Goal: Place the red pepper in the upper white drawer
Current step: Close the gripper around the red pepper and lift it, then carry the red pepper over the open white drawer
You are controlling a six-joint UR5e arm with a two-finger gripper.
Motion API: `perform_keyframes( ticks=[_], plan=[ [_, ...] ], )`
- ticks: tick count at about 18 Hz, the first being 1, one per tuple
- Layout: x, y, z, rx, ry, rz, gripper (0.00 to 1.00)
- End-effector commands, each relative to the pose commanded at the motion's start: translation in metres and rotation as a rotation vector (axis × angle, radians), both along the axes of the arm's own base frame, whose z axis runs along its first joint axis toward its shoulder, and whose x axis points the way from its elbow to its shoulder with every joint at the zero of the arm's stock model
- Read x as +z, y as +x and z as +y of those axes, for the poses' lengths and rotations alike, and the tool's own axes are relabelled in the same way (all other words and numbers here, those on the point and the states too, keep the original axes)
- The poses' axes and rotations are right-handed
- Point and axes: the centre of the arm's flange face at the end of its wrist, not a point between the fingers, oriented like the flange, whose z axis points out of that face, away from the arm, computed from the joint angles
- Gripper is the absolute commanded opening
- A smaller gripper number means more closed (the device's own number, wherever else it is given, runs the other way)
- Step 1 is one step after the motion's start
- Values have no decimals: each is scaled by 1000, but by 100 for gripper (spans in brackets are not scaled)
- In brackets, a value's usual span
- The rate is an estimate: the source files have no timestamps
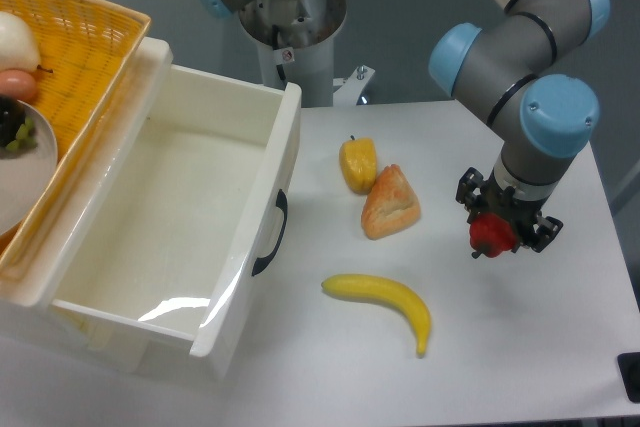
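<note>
The red pepper is small and glossy, and my gripper is shut on it at the right side of the table, well above the surface as far as I can tell. The black fingers flank the pepper on both sides. The upper white drawer stands pulled open at the left, its inside bare, with a black curved handle on the front panel. The pepper is well to the right of the drawer, apart from it.
Between drawer and gripper lie a yellow-orange pepper, a pastry-like bread piece and a banana. A yellow wicker basket with a plate of food sits on top of the cabinet at the far left. The arm base stands behind.
</note>
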Motion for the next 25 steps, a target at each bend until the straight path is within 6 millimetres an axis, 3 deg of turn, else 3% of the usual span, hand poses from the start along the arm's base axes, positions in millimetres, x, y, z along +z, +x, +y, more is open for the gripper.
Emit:
perform_keyframes(
  ticks=[5, 10, 15, 25],
  plan=[
    [13, -1, -2, 19, 41, -3, 14],
    [57, 10, -8, 30, 130, -13, 14],
    [99, 36, -3, 100, 228, -22, 14],
    [176, 154, 63, 61, 335, -15, 14]
  ],
)
